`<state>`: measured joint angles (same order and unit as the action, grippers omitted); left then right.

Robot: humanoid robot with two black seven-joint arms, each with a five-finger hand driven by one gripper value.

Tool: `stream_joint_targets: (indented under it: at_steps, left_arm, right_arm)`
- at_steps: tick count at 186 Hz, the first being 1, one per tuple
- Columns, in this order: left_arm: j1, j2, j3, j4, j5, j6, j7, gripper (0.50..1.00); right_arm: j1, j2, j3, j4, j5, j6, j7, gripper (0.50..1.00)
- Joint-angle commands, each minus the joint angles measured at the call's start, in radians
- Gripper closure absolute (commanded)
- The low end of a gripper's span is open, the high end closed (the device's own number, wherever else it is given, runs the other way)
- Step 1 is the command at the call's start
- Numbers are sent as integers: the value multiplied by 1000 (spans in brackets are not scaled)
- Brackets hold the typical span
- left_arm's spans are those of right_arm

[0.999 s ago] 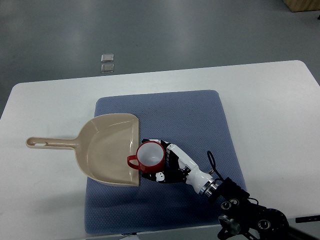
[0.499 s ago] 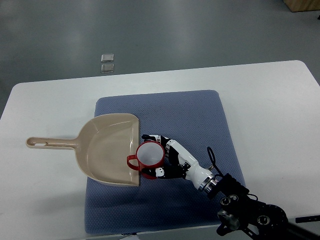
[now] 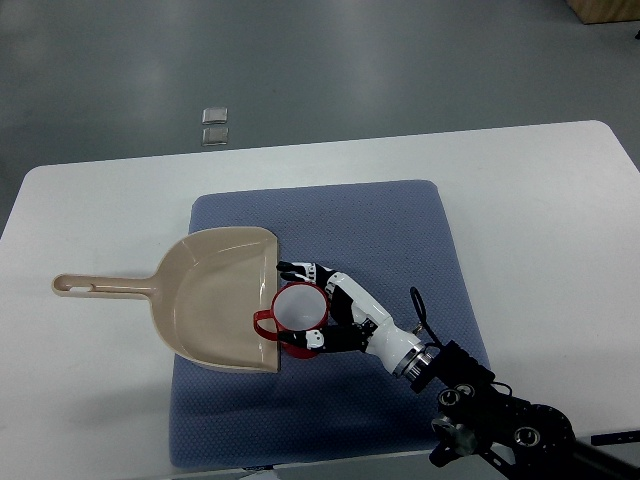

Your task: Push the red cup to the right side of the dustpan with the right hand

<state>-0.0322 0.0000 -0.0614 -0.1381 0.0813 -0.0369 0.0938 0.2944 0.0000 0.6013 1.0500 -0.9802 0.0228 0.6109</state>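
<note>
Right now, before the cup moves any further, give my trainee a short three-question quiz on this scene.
1. True or false: the red cup lies tipped on its side.
2. Which way does the handle of the dustpan point in the picture? A) left B) right C) toward the bottom edge
3. Fill in: the dustpan and cup rest on a blue ____ on the white table.

Key
1. False; it stands upright, its white inside showing, with the right hand around its right side.
2. A
3. mat
</note>
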Motion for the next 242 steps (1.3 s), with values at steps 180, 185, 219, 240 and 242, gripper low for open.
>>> stream_joint_targets:
  at_steps: [180,185,219,240,242]
  left_arm:
    - [0,0,0,0,0,-1,0,500]
    - [0,0,0,0,0,0,0,500]
    - [0,0,0,0,0,0,0,500]
    - [0,0,0,0,0,0,0,500]
    - [0,0,0,0,0,0,0,500]
  right_arm:
    - [137,-94,179,-11,281,2,0,572]
    - [143,-97,186,-11,302,2,0,572]
    - [193,-115,245,-21,448,0,0,572]
    - [230,-114,268,-70,569,-21,-3,572]
    - [235,-114,270,-77,581,-24,-8,572]
